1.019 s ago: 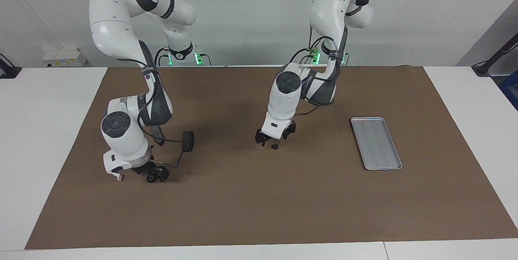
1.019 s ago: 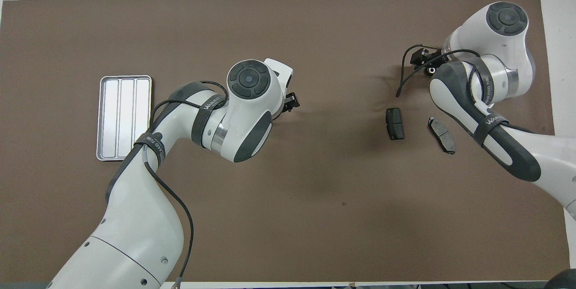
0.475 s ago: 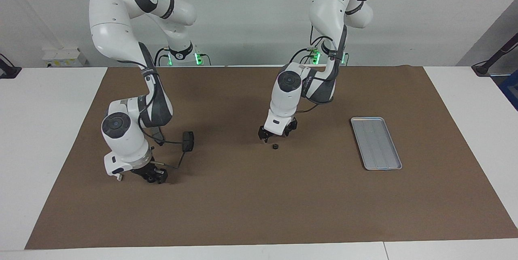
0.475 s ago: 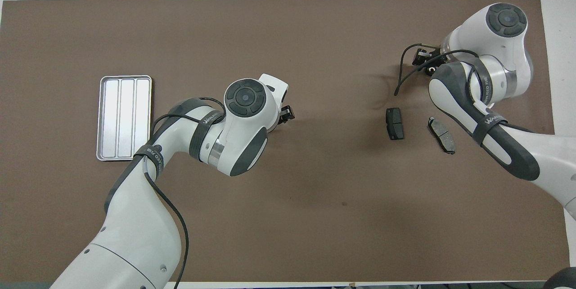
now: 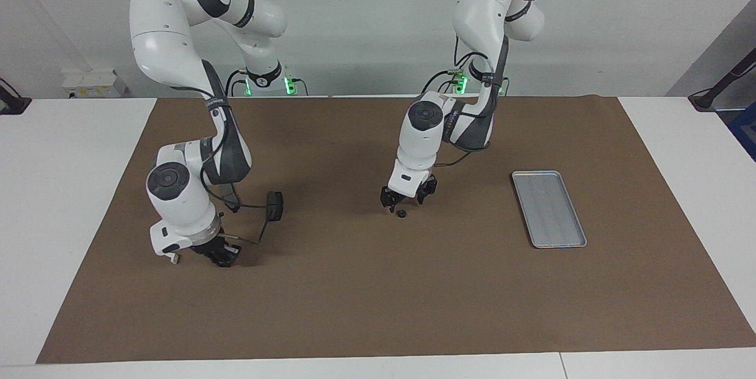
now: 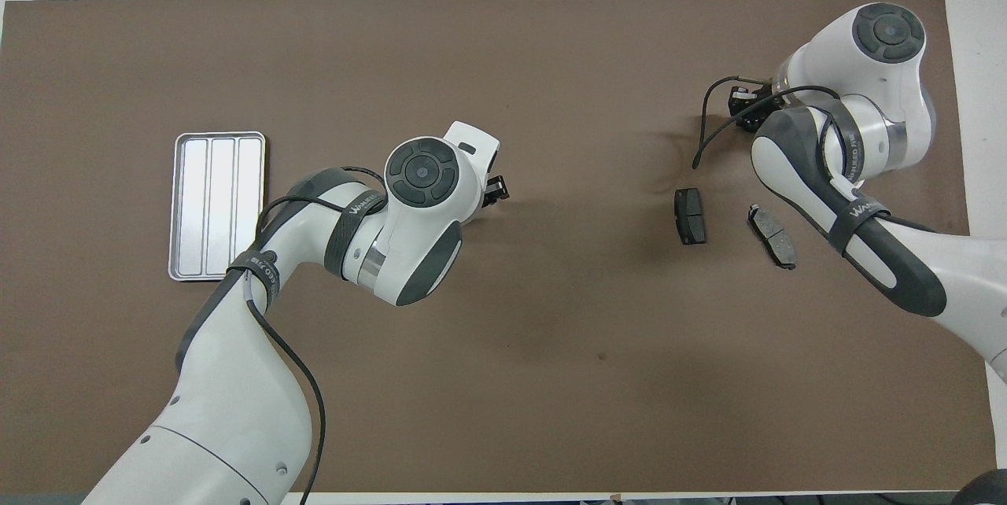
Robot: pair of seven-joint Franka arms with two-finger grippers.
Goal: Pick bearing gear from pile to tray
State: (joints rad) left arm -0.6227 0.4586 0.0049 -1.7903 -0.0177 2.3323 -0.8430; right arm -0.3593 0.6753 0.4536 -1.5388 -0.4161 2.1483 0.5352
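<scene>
My right gripper (image 5: 222,256) is down on the mat at the right arm's end, shut on a small black bearing gear; in the overhead view the right gripper (image 6: 746,102) hides the gear. Two dark brake pads (image 6: 691,215) (image 6: 772,235) of the pile lie nearer to the robots; both brake pads show in the facing view, one partly behind the right arm. My left gripper (image 5: 406,198) hangs open just over a second small black gear (image 5: 401,213) at mid-table; the left gripper (image 6: 492,190) peeks from under its wrist. The silver tray (image 5: 549,208) (image 6: 216,206) sits bare toward the left arm's end.
A brown mat (image 5: 378,308) covers the table. A loose black cable (image 5: 251,231) runs from the right wrist past the brake pad. The left arm's wrist covers the mid-table gear in the overhead view.
The right gripper's fingers have closed in on the small black gear. The left wrist has sunk and tilted, with its fingers a little narrower over the other gear, which has not moved.
</scene>
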